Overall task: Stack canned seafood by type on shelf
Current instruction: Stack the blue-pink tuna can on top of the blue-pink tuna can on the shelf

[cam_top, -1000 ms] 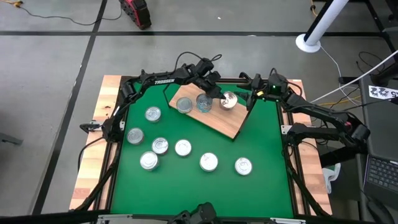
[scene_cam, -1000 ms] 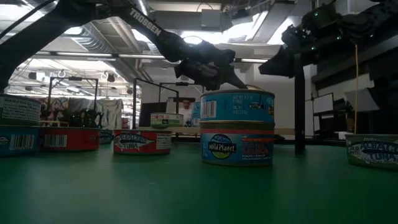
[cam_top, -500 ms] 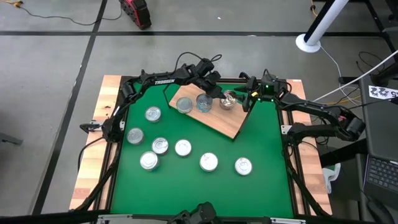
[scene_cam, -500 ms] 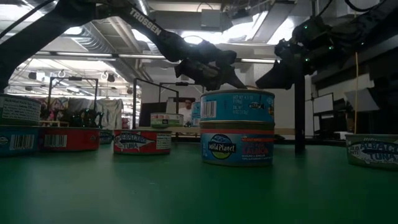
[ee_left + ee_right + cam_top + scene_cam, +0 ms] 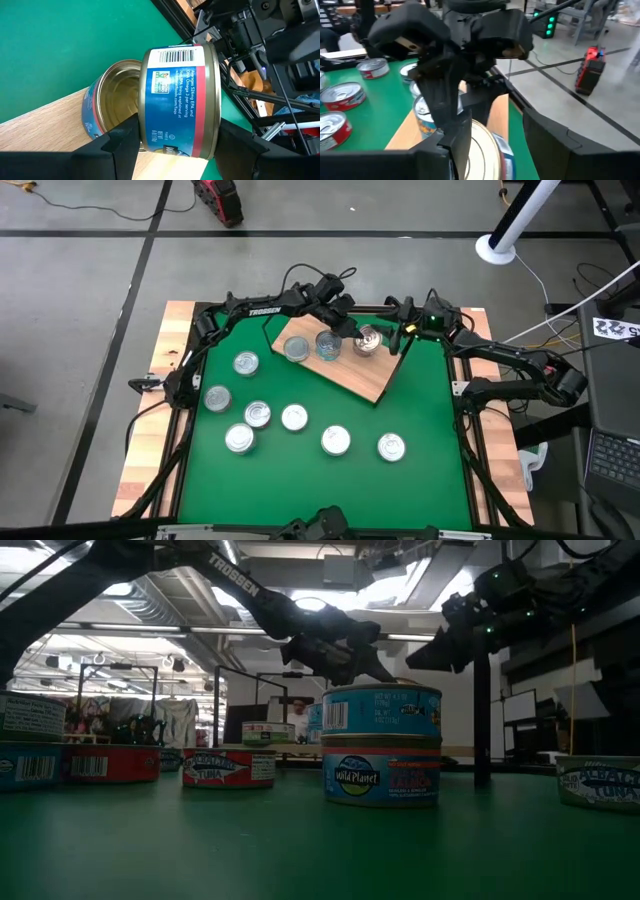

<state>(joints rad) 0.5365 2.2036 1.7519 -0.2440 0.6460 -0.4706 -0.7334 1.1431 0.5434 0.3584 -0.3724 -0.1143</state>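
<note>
The shelf is a light wooden board lying slantwise at the far middle of the green mat. Two tins stand on its left part. Near its far right corner stands a gold-topped tin, base on the board. My left gripper is shut on a blue tin with a red band just above the gold-topped one. My right gripper stands open close to the right of that tin, its fingers either side of it in the right wrist view. My left gripper pinches the blue tin between its two fingers, one on each flat end, so the label wall faces the wrist camera. The fingers slant down from the table's far left. The tin hangs tipped beside the gold-topped tin; whether the two touch I cannot tell. My right gripper: I cannot tell whether its fingers touch the blue tin.
Several loose tins lie on the green mat in front of the shelf, among them ones at the left and near right. In the low view a two-tin stack stands close to the camera. The mat's right part holds a tin.
</note>
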